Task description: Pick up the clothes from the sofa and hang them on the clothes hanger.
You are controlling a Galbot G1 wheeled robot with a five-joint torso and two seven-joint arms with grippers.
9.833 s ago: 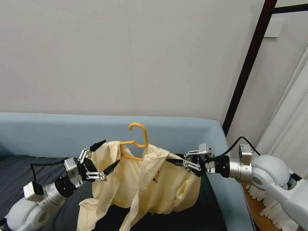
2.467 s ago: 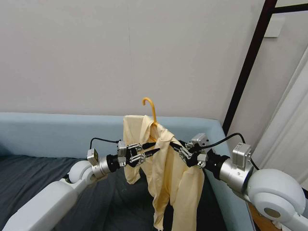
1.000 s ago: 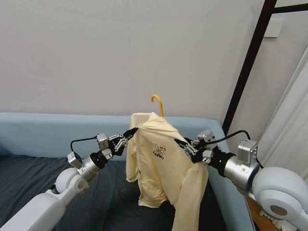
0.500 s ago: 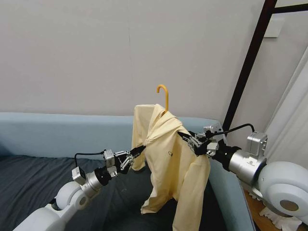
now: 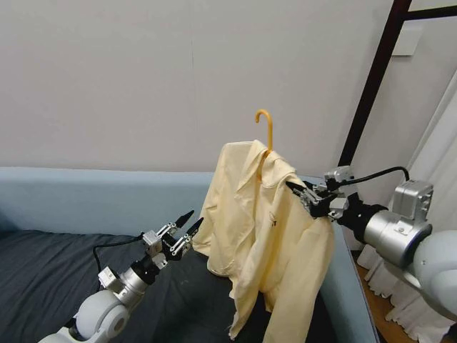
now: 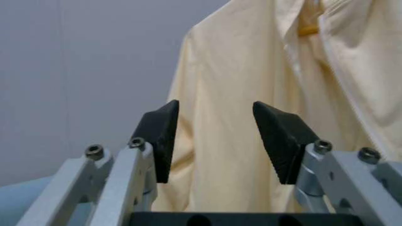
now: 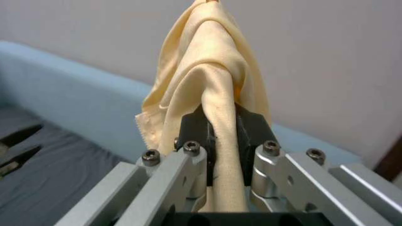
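A pale yellow shirt (image 5: 268, 221) hangs on an orange hanger (image 5: 265, 128), held up in the air over the sofa's right end. My right gripper (image 5: 301, 195) is shut on the shirt's shoulder with the hanger arm inside the cloth (image 7: 221, 141). My left gripper (image 5: 187, 229) is open, low and to the left of the shirt, apart from it. In the left wrist view its two black fingers (image 6: 160, 136) stand apart, with the shirt (image 6: 264, 94) farther off between them.
A light blue sofa (image 5: 86, 196) with a dark grey seat (image 5: 50, 279) runs along the plain wall. A dark rack post (image 5: 368, 93) rises at the right, with white curtains (image 5: 428, 179) beside it.
My left gripper has let go of the shirt and dropped away to the lower left. The right gripper has raised shirt and hanger higher and to the right.
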